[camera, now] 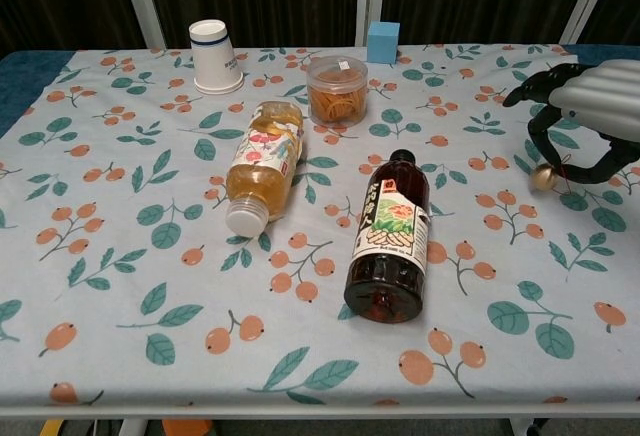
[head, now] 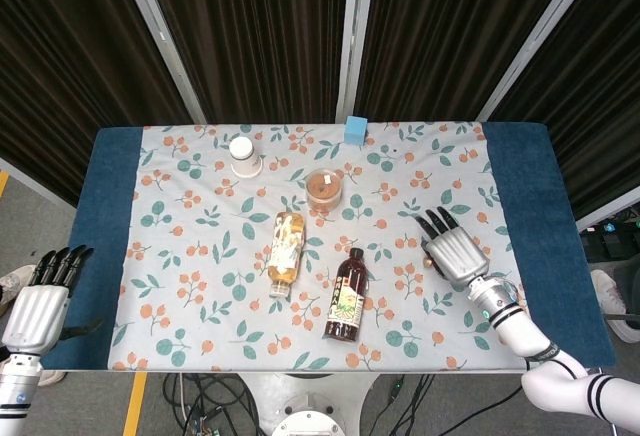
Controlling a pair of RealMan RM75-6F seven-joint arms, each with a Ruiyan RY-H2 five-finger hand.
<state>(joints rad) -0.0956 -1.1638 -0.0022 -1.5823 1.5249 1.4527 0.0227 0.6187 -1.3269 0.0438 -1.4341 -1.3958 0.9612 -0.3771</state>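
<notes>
While the right robot hand (camera: 585,116) pinches a small gold ball (camera: 543,178) – the clear tub (camera: 337,87) holds orange bits.

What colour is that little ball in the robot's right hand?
Gold, shiny; the ball shows best in the chest view.

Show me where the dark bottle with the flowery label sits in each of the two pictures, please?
Head view: the dark bottle lies on its side just below the middle of the flowered cloth, cap pointing up the picture.
Chest view: the dark bottle lies right of centre, its base toward the camera.
Shared landmark: the pale yellow bottle lies just left of it in both views.
</notes>
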